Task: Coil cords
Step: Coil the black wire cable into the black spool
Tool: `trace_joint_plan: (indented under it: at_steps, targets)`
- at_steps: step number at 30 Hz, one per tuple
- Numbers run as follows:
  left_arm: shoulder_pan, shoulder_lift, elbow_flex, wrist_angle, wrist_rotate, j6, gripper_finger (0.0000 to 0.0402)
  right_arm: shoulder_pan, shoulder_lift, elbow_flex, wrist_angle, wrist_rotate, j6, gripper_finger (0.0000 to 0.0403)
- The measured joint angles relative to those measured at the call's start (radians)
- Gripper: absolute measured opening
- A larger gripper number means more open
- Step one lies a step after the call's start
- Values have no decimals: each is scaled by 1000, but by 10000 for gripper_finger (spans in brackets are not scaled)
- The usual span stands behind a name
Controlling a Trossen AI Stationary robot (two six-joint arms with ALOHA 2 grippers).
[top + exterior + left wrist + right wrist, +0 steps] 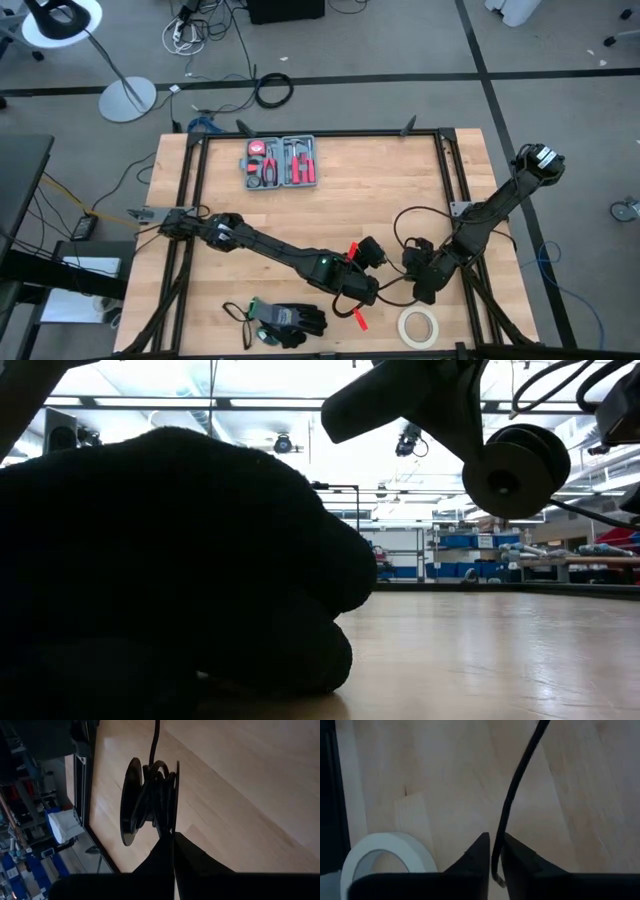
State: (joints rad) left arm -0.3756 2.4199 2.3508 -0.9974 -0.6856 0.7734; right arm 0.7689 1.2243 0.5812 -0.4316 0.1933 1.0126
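Observation:
The thin black cord is partly wound on a small round black reel, which hangs above the table at centre right and shows high up in the low view. My left gripper is shut on the reel. The cord's loose tail loops over the table toward my right gripper. My right gripper is shut on the tail. My left gripper pinches the rim of one of the reel's round discs between its two fingers. The reel is lifted clear of the table, its discs on edge, and the cord leaves it away from the fingers. My right gripper pinches the cord near its free end between its two fingertips, coming from above toward the tabletop. The fingers lie across the cord. A short bit of the end sticks out behind them, and the rest runs away over the wood.
A white tape roll lies close by my right gripper, near the front edge, and shows in the right wrist view. Black gloves lie at the front and fill the low view's left. A grey tool case lies at the far side.

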Motion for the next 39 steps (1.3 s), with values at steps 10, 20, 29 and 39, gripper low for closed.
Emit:
trace_joint_plan:
  at_steps: [10, 20, 29, 39]
  targets:
    - [0, 0, 0, 2, -11, -8, 0, 30, 0, 0, 5, 29, 26, 6]
    - [8, 0, 0, 7, -1, -49, 0, 47, 0, 0, 140, 25, -18, 3]
    - [9, -1, 1, 9, 28, -71, 0, 7, 0, 0, 366, -7, -160, 3]
    - [-7, -1, 1, 36, 39, -71, 0, -77, -4, 0, 523, 2, -343, 5]
